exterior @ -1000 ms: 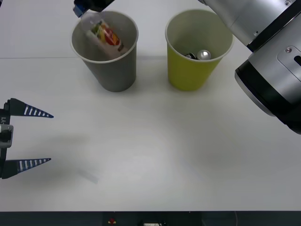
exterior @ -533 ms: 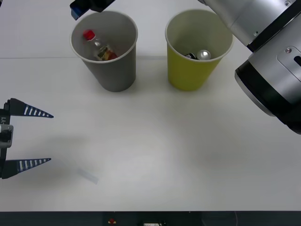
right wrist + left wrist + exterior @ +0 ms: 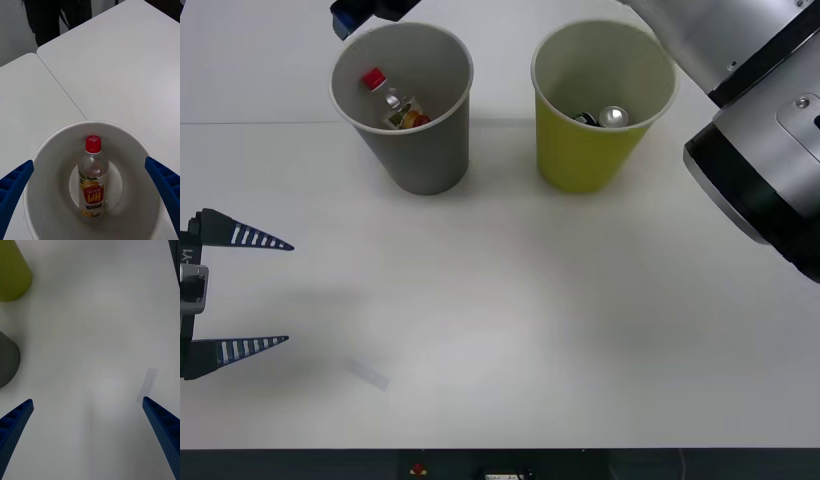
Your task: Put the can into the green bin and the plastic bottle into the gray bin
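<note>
The plastic bottle (image 3: 92, 176) has just dropped from your right gripper (image 3: 90, 187) and now leans cap-up inside the gray bin (image 3: 420, 150) — a second ago it was still tipping over the rim. The can (image 3: 612, 117) lies in the green bin (image 3: 580, 150), so both sorts look finished. Your right gripper hangs above the gray bin, fingers spread wide and empty. The left gripper (image 3: 240, 292) waits at the table's (image 3: 510, 300) left edge, also wide open, holding nothing. A small clear scrap (image 3: 367, 374) lies nearby — nothing blocks your retreat.
</note>
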### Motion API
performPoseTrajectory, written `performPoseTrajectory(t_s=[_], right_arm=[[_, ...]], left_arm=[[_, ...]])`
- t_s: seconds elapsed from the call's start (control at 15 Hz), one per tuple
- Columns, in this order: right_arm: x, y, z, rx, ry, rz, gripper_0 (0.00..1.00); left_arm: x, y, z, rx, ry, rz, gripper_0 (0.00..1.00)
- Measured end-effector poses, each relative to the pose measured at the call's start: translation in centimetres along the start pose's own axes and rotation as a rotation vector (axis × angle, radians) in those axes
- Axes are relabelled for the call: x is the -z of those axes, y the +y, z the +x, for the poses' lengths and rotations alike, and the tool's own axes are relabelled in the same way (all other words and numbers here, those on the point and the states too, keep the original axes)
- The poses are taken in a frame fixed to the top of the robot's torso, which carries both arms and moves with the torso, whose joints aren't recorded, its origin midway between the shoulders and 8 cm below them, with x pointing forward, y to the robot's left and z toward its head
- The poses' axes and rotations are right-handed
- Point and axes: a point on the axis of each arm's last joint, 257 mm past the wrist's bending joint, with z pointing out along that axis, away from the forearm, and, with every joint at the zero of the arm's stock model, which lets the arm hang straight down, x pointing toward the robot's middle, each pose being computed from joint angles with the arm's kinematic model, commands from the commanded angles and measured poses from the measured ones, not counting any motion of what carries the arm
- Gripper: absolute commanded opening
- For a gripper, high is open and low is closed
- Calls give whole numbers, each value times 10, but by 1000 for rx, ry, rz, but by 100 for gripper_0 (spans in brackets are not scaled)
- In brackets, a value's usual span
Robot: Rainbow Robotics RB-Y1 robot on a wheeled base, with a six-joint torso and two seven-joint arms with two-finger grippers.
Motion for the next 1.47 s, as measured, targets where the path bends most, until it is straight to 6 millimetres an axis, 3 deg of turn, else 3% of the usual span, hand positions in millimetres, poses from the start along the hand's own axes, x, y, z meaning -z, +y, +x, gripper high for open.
performPoseTrajectory(t_s=[0.27,0.73,1.47], right_arm=[[16,0,-4,14,-10,-23,100],[52,6,15,67,-89,-55,100],[107,29,70,161,-224,-71,100]], left_arm=[[0,0,0,0,0,0,100],[0,0,0,0,0,0,100],[0,0,0,0,0,0,100]])
